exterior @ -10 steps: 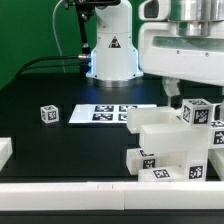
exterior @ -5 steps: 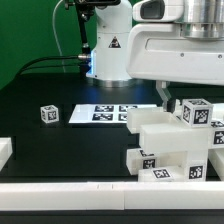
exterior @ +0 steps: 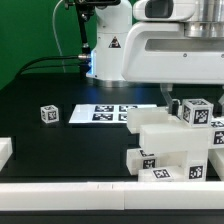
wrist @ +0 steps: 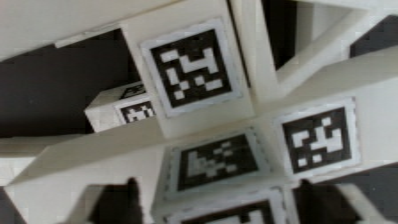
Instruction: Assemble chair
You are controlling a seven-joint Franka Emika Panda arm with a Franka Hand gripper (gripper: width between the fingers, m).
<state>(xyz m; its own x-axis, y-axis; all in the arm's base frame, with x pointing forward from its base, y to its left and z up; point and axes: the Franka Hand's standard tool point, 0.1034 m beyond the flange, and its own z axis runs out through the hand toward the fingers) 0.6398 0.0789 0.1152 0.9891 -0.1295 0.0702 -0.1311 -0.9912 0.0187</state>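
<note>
Fingers point(wrist: 130, 200) straddle a tagged chair part point(wrist: 221, 160), can't tell if they pinch it; best to close squarely, centred on its flat sides, before any lift.

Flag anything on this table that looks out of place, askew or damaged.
Nothing looks damaged or spilled. One small tagged chair block sits alone at the exterior view's left of the marker board, apart from the other chair parts heaped at the exterior view's right.
</note>
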